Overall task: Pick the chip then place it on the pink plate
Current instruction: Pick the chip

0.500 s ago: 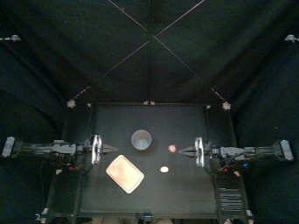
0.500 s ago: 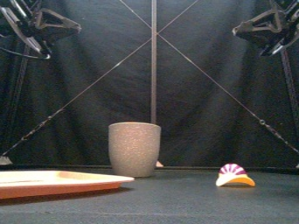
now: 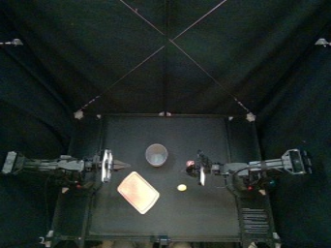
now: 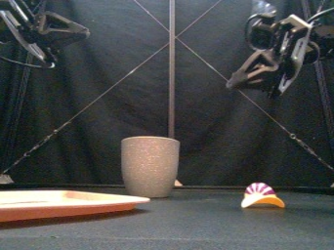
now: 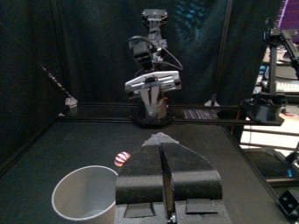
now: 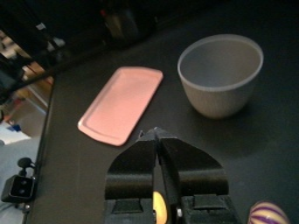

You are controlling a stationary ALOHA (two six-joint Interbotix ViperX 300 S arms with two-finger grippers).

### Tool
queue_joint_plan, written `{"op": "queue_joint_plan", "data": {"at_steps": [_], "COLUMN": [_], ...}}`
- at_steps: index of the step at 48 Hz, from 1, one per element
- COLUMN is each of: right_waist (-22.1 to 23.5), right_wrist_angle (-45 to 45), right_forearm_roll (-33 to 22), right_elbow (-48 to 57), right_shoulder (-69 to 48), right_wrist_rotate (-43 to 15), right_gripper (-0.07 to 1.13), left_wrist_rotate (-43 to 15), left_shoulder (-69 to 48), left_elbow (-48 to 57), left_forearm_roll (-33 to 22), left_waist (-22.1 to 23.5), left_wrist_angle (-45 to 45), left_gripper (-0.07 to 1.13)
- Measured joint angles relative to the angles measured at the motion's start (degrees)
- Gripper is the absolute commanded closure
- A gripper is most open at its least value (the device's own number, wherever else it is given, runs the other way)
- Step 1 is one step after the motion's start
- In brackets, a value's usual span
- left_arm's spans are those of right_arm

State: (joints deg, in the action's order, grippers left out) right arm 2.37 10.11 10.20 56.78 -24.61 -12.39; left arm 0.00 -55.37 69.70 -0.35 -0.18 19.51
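While my right fingers [image 6: 135, 171] hang clenched and empty up above the chip [image 3: 181, 187], I'm only reaching — nothing grasped. Next they must spread, then drop around it.

No lettering, label or number is legible anywhere; the pink plate [image 3: 138, 192], grey cup [image 3: 157, 154] and table [image 3: 200, 208] show plain surfaces.

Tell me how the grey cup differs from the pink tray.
The grey cup stands tall and upright; the pink tray lies flat and low. The cup is round with an open mouth; the tray is an oblong with rounded corners. The cup sits farther back than the tray, which is nearer the front and left. Both are empty.
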Motion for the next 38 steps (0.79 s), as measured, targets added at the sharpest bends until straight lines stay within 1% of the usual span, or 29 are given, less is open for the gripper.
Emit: {"op": "queue_joint_plan", "data": {"at_steps": [5, 10, 16, 19, 21, 28, 38], "right_waist": [1.7, 2.6, 3.1, 3.3, 3.3, 3.4, 3.1], "right_wrist_angle": [-8.8, -17.7, -26.6, -30.5, -33.0, -39.4, -45.6], "right_forearm_roll": [0.8, 2.5, 5.7, 7.3, 8.5, 11.3, 11.7], "right_elbow": [-3.6, -7.2, -11.0, -12.4, -13.3, -15.6, -20.0], "right_shoulder": [5.8, 10.0, 13.6, 15.5, 16.9, 20.8, 25.9], "right_wrist_rotate": [-2.0, -3.6, -3.6, -3.4, -3.4, -3.3, -3.2], "right_gripper": [0.67, 0.44, 0.16, 0.07, 0.04, 0.05, 0.05], "left_wrist_rotate": [-0.1, -0.1, -0.1, -0.1, -0.1, -0.1, 0.0], "left_shoulder": [0.0, 0.0, 0.0, 0.0, 0.0, 0.0, 0.0], "left_elbow": [0.5, 1.1, 1.9, 2.4, 2.6, 3.4, 3.5], "left_forearm_roll": [0.0, 0.0, -0.1, 0.0, 0.0, -0.1, -0.1], "left_waist": [-0.2, -0.5, -0.8, -0.9, -1.0, -1.1, -1.8], "left_wrist_angle": [0.9, 1.0, 1.0, 1.0, 1.0, 1.1, 1.2], "left_gripper": [1.08, 1.08, 1.08, 1.08, 1.08, 1.08, 1.08]}}
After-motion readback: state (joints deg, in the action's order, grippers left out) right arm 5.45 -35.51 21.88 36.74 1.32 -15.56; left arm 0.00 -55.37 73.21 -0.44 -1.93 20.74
